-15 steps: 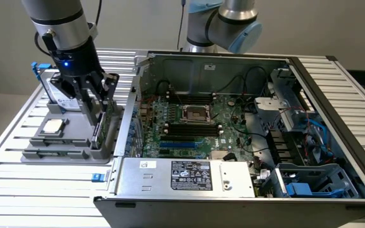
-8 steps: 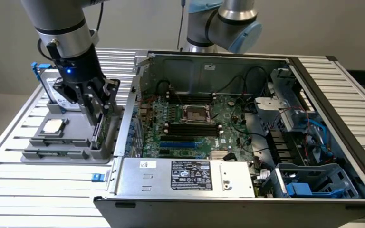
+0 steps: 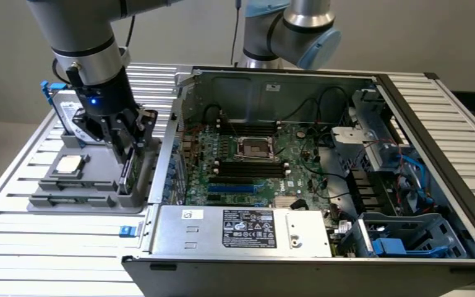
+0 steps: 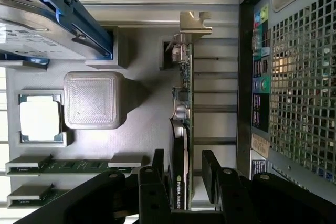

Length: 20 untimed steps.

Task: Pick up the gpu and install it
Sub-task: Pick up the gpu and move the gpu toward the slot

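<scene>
Black fingers (image 4: 158, 163) of the gripper (image 4: 184, 155) sit closest to us, one on each face of the gpu (image 4: 184, 103). We see a gap on at least one side, so we judge the hand open around the card rather than pinching it.

The card stands on its long edge in a slot of the grey holder (image 4: 142, 135), presumably so both faces are offered to the fingers. Its silver bracket (image 4: 195, 22) is at the end away from the gripper. The CPU chip (image 4: 39, 119), memory sticks (image 4: 68, 165) and hard drive (image 4: 42, 30) keep to their own recesses, apart from the card.

From the exterior view the gripper (image 3: 126, 143) reaches straight down into the holder. Farther off, the open computer case (image 3: 287, 86) lies with its motherboard (image 3: 254, 162) facing up and its blue slots (image 3: 233, 185) bare, so we judge the card not yet installed.
</scene>
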Tool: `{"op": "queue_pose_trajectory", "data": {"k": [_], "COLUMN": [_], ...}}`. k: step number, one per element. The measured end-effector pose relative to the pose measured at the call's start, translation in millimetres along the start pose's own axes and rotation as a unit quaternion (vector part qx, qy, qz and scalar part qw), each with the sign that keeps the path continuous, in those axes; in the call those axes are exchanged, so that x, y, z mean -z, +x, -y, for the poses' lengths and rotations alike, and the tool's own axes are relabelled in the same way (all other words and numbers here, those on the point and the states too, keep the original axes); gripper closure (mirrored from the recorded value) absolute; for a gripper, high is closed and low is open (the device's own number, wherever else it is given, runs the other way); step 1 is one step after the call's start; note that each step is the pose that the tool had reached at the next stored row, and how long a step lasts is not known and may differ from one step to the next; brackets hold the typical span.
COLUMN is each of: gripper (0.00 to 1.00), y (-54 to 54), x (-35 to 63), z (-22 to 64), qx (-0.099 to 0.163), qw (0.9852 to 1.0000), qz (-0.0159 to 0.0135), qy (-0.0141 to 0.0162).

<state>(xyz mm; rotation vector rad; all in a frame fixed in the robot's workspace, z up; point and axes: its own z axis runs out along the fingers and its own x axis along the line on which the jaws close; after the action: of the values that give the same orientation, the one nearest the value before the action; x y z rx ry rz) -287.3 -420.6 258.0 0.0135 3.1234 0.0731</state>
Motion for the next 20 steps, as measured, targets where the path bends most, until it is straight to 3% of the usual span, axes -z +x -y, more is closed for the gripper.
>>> {"op": "queue_pose_trajectory", "data": {"k": [15, 20], "gripper": [0.58, 0.58], "y": [0.6, 0.6], "x": [-26.9, -28.1], "z": [-0.9, -1.0], "qx": [0.002, 0.002], "qw": [1.0000, 1.0000], "qz": [-0.0001, -0.0003], "qy": [0.0000, 0.0000]}}
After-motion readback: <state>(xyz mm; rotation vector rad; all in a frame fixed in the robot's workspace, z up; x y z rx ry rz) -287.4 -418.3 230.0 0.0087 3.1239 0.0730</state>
